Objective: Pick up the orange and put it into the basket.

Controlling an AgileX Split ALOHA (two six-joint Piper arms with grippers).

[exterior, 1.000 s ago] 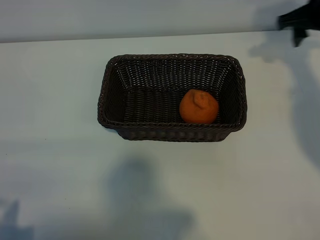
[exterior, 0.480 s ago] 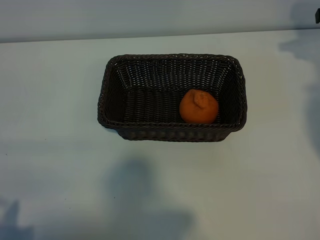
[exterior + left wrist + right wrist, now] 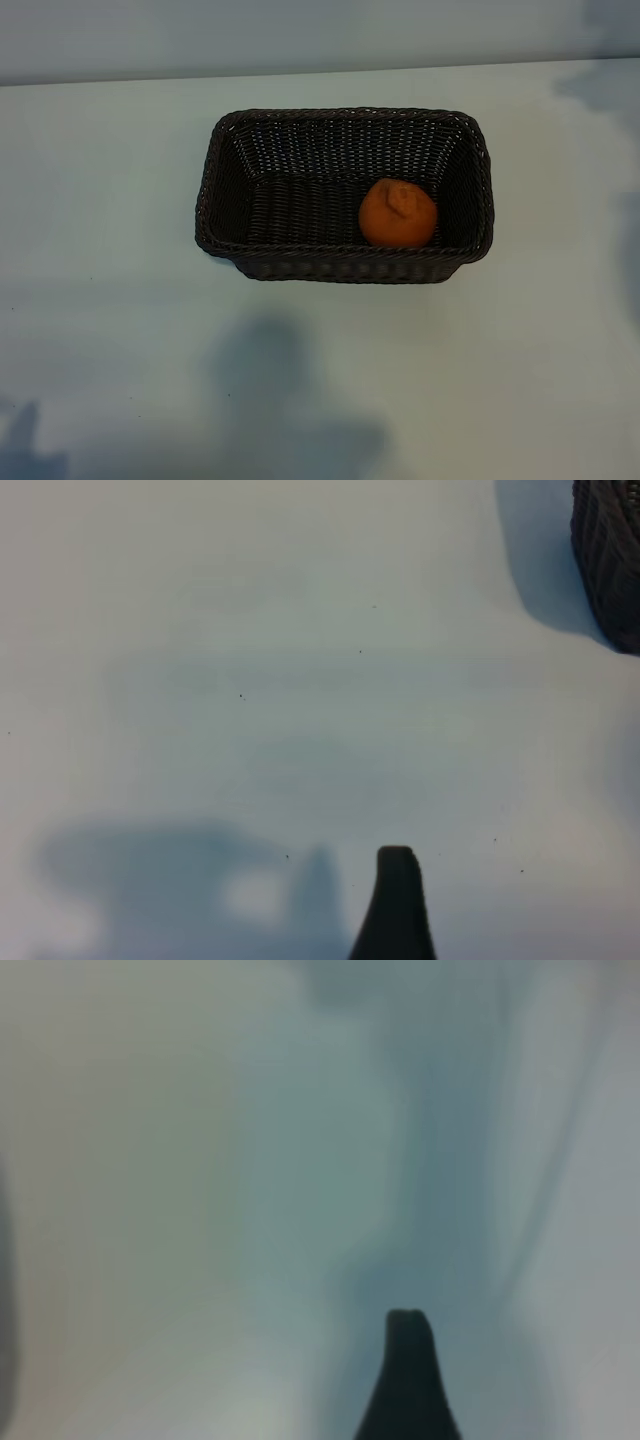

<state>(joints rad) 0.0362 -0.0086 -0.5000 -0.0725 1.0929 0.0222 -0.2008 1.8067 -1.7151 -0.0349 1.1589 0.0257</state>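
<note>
The orange (image 3: pixel 398 213) lies inside the dark wicker basket (image 3: pixel 345 268), toward its right end and near the front wall. No gripper touches it. Both arms are outside the exterior view. In the left wrist view a single dark finger (image 3: pixel 397 905) of my left gripper hangs over bare table, open and empty, with a corner of the basket (image 3: pixel 608 560) far off. The right wrist view shows one dark finger (image 3: pixel 407 1380) of my right gripper over blurred pale table, open with nothing in it.
The basket stands in the middle of a pale table (image 3: pixel 120 300). Arm shadows fall across the front of the table (image 3: pixel 290 400) and the far right corner (image 3: pixel 605 85). Behind the table's back edge is a pale wall.
The right gripper, seen at the top right corner of the exterior view one second ago, has drawn back out of sight. Orange and basket have not moved.
</note>
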